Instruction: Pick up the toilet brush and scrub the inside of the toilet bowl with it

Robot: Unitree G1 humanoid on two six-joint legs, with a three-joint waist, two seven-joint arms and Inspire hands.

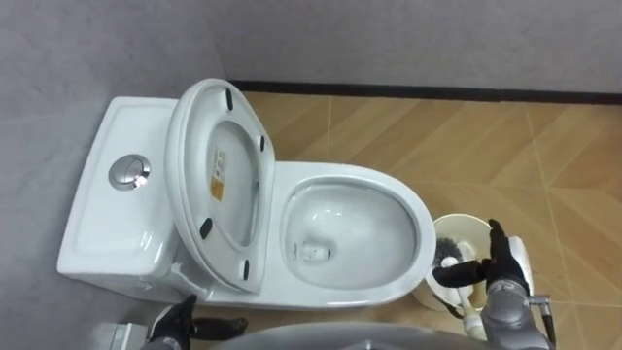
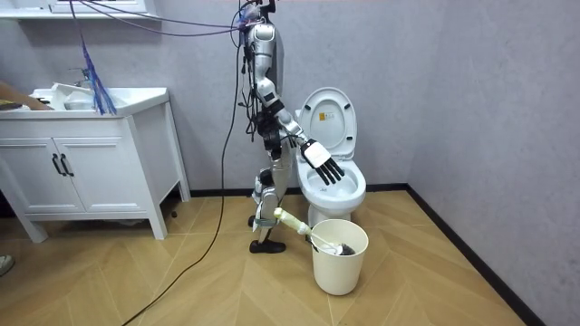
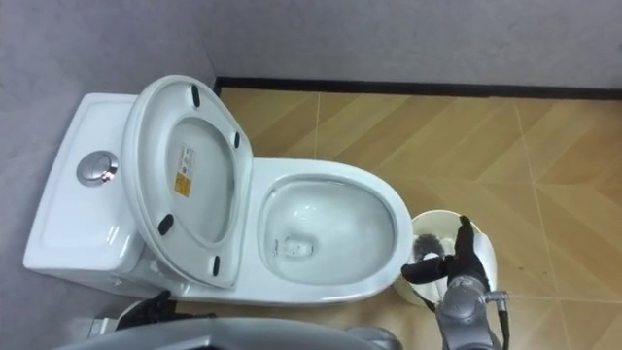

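A white toilet stands against the grey wall, its seat and lid raised and the bowl open. To the right of the bowl sits a cream bucket holding the toilet brush, dark bristles down. The brush's pale handle leans out of the bucket towards my legs, and no hand holds it. My right hand hovers open above the bucket, fingers spread. My left hand shows low at the bottom left, beside the toilet's base, fingers relaxed. I stand side-on to the toilet.
The cistern with its round flush button lies at my left. Wood flooring stretches beyond the bucket. A white vanity cabinet stands at the room view's left, where a person's hand rests on the counter.
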